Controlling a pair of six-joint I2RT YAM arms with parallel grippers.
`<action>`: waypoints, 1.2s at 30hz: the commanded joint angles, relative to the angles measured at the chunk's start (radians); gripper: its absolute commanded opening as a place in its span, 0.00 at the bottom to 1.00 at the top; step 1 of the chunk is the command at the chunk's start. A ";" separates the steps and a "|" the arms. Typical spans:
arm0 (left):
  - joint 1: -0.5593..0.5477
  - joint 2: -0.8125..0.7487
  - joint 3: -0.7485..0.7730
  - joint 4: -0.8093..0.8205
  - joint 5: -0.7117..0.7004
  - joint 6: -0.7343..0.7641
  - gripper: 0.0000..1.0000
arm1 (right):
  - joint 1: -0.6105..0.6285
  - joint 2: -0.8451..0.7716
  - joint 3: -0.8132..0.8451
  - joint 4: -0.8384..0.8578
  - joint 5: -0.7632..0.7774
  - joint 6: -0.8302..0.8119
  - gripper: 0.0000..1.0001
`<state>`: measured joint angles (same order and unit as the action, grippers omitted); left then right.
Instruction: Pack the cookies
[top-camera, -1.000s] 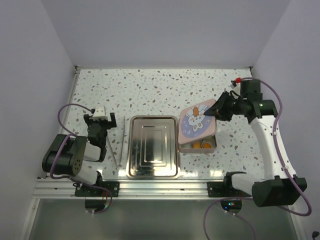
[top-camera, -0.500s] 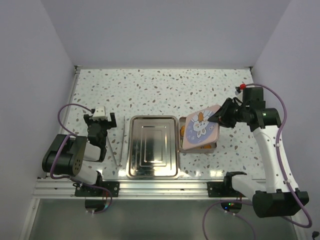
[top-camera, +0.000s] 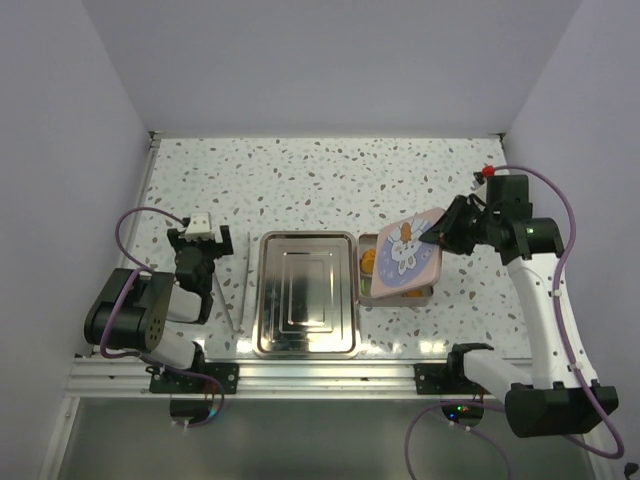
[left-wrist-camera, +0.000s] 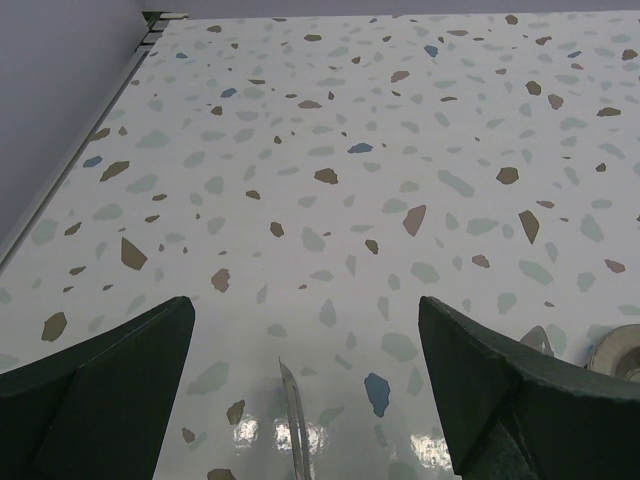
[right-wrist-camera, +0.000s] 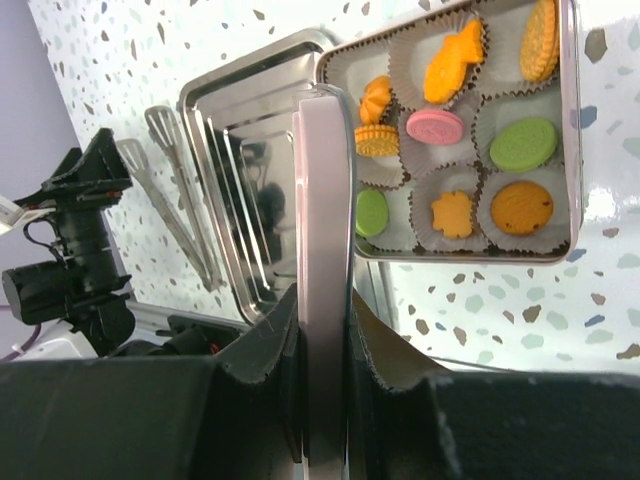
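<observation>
The black right pincer (right-wrist-camera: 322, 340) grips a pale pink square tin lid (right-wrist-camera: 322, 200), and beyond it lie orange, green and pink round cookies (right-wrist-camera: 522, 207) in white paper liners (right-wrist-camera: 418, 190) on a white bench (right-wrist-camera: 500, 300) speckled brown and blue.

matt cookies (right-wrist-camera: 521, 144), shiny metal tray (top-camera: 305, 292), glossy table (top-camera: 320, 180)

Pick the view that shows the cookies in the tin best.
Right wrist: the cookies sit in plain sight, orange, green, one pink. Top external: the lid, held by the right end effector, hides all but some orange and a bit of green. Left wrist: none, just tabletop.
</observation>
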<state>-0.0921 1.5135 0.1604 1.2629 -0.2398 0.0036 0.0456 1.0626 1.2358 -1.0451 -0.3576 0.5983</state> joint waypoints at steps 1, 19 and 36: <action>0.006 -0.003 0.001 0.113 -0.015 0.010 1.00 | 0.004 -0.010 0.010 0.091 -0.017 -0.012 0.00; 0.006 -0.003 0.001 0.113 -0.015 0.010 1.00 | 0.002 0.275 -0.133 0.511 -0.257 -0.031 0.00; 0.006 -0.001 0.001 0.113 -0.015 0.010 1.00 | -0.102 0.419 -0.211 0.442 -0.410 -0.301 0.00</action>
<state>-0.0921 1.5135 0.1604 1.2629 -0.2398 0.0036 -0.0170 1.4879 1.0378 -0.5766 -0.7506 0.3824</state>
